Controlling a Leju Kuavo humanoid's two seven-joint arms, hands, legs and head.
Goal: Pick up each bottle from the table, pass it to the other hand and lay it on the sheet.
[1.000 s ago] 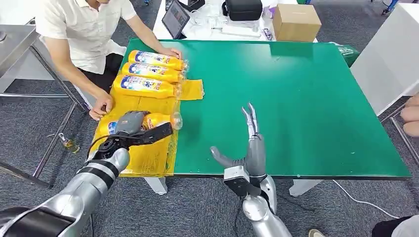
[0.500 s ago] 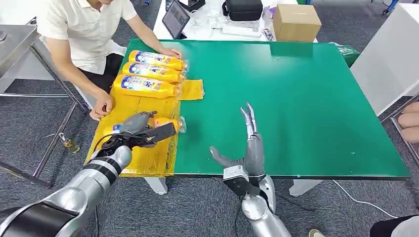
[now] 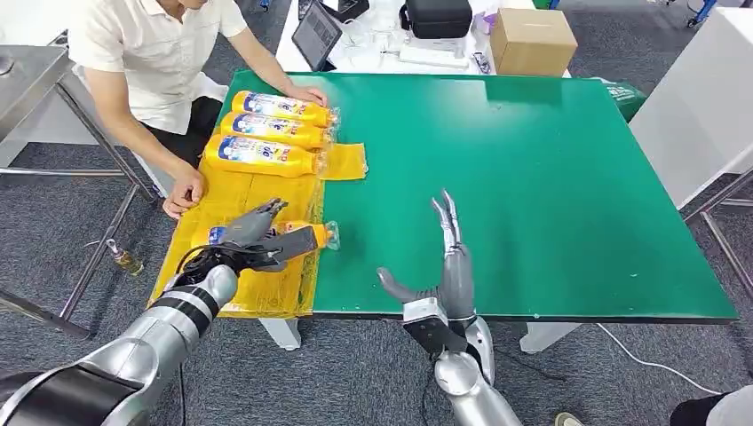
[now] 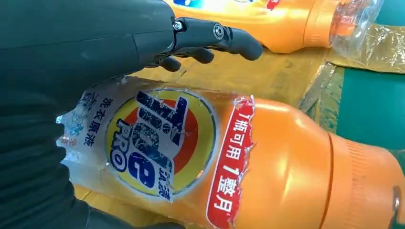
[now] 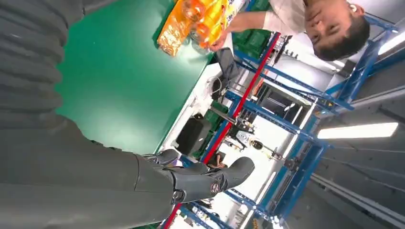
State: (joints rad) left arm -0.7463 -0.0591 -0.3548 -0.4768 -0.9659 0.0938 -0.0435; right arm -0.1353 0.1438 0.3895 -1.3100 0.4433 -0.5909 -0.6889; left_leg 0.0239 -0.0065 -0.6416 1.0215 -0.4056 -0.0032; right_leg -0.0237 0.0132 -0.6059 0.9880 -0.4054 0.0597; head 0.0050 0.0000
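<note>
The left hand [image 3: 253,235] lay over the orange bottle [image 3: 306,236] on the yellow sheet [image 3: 257,288] at lower left — loosely, so it could roll off — while the right hand [image 3: 451,257] stood spread, holding nothing.

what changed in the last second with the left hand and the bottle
The left hand has lowered the bottle onto the yellow sheet, a little nearer the robot, and its fingers have begun to spread. The right hand stays open and upright over the table; the three bottles at the far end have not moved.
</note>
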